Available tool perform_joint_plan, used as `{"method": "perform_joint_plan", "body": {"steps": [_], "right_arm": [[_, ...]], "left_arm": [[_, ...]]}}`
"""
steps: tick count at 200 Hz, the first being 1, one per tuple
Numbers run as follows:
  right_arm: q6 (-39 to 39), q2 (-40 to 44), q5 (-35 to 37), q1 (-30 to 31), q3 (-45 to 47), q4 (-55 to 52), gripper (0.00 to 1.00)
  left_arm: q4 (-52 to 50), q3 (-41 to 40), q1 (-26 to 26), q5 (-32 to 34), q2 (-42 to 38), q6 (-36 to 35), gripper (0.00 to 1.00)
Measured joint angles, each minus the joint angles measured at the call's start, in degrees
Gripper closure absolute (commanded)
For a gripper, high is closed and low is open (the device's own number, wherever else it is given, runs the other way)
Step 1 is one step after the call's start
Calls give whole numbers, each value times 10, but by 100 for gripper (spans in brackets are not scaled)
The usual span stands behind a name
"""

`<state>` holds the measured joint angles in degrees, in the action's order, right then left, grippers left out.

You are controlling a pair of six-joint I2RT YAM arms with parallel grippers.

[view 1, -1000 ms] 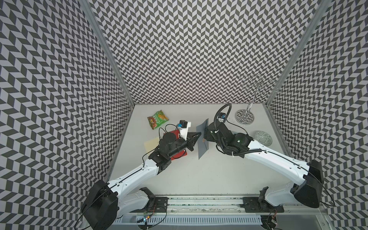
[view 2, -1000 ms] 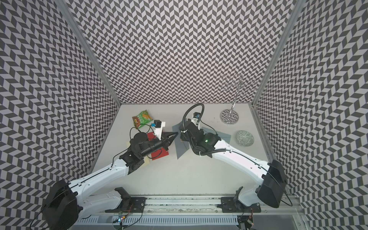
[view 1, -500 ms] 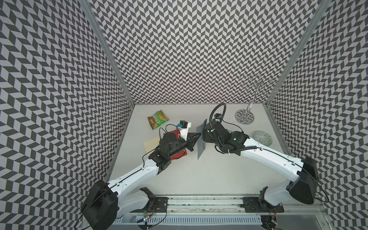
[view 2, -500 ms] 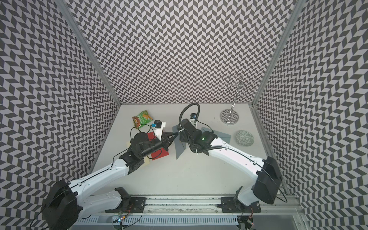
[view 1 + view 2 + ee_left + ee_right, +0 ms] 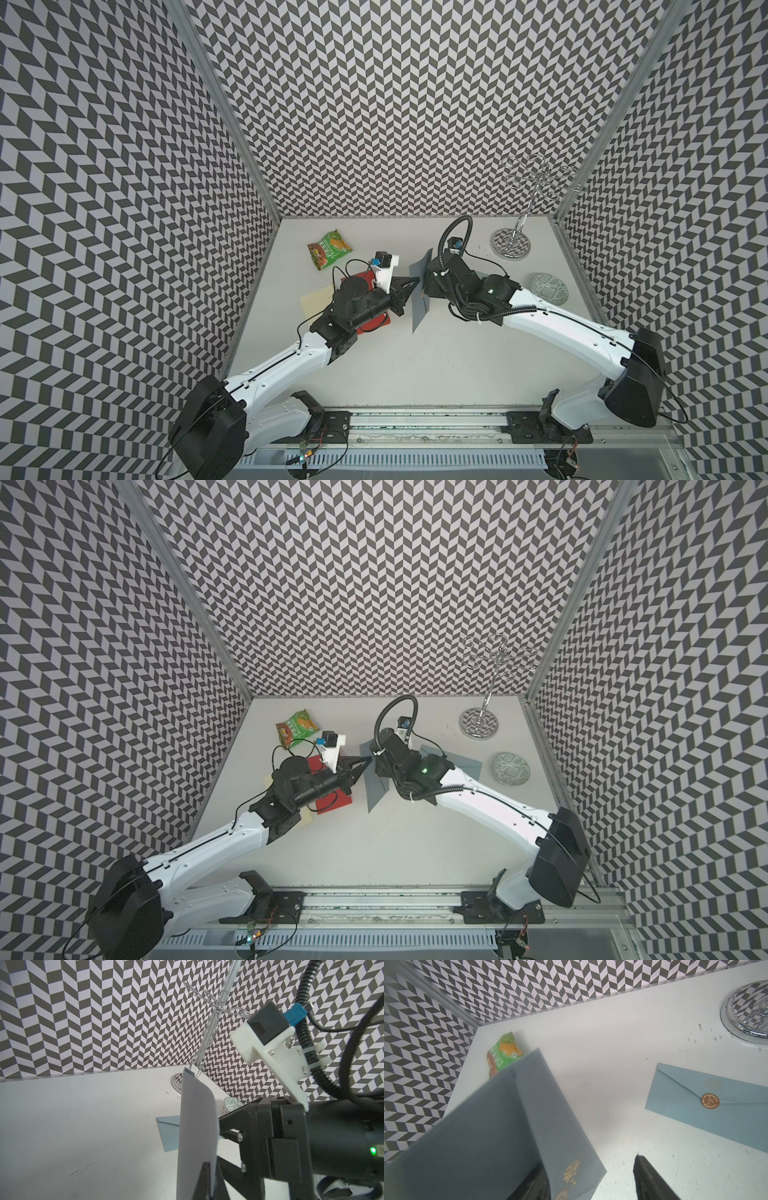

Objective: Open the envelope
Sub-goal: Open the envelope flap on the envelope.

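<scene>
Envelopes are the only containers we can inspect closely. The grey envelope [image 5: 420,296] stands upright in the air over mid-table, between the two grippers. We cannot tell what it holds, since its paper hides any contents. Its gold emblem [image 5: 572,1169] faces the right wrist camera.

A light-blue envelope [image 5: 716,1109] lies flat on the table [image 5: 436,365], partly behind the right arm in a top view. Its flap is closed under a round gold seal [image 5: 710,1101], and its contents are likewise hidden.

The left arm reaches forward and inward. We see the left gripper [image 5: 209,1165] clenched on one edge of the grey envelope, carrying it.

The right arm reaches in from the opposite side. The right gripper [image 5: 589,1161] is released, with its jaws well apart. One finger [image 5: 650,1178] stands clear of the paper, and the other shows dark behind the envelope's corner. We cannot tell whether that one touches
</scene>
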<state>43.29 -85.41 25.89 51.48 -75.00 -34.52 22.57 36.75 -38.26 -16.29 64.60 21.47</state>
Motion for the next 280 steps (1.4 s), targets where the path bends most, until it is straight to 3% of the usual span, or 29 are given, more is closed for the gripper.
{"method": "perform_joint_plan", "body": {"steps": [280], "right_arm": [[-24,12,-20,0,26,17,42]], "left_arm": [[-4,-1,0,1,0,0,100]]}}
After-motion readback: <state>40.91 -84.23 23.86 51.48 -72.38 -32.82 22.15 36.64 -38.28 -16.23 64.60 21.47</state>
